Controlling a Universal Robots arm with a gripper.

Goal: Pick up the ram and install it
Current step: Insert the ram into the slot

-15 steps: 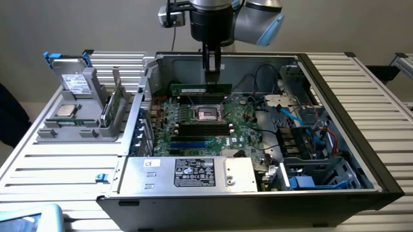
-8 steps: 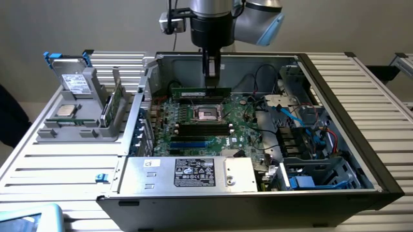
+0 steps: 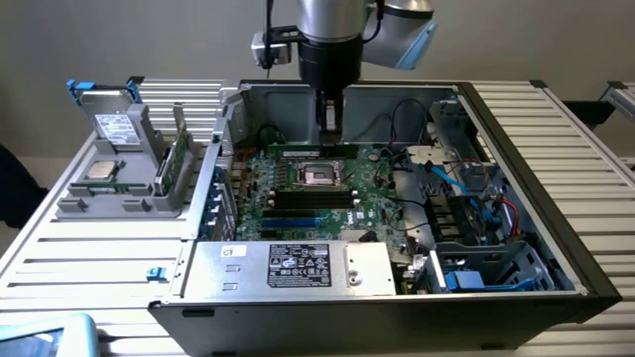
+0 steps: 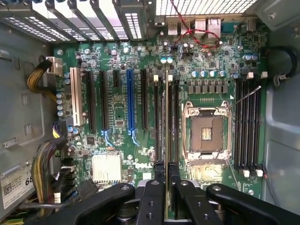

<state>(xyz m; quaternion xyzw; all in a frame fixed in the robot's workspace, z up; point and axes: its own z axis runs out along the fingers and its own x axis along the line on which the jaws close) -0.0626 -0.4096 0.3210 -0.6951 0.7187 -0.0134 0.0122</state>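
While the pincer [image 4: 167, 187] grips it, the ram [image 4: 167, 117] shows edge-on.

Ram [image 3: 309, 149]: long, narrow, flat green stick with dark chips along its face. It hangs upright with a long edge down, level, not tilted. It is held just above the motherboard [image 3: 382, 201] toward the board's far edge in the exterior view, just beside the CPU socket [image 3: 323, 175] and parallel to the socket's side. In the wrist view the ram [image 4: 167, 122] shows edge-on as a thin pale line. It runs straight along the bank of black memory slots [image 4: 158, 122], between the expansion slots and the socket [image 4: 206, 131]. The jaws pinch its top edge near mid-length. It is not yet seated in the slot.
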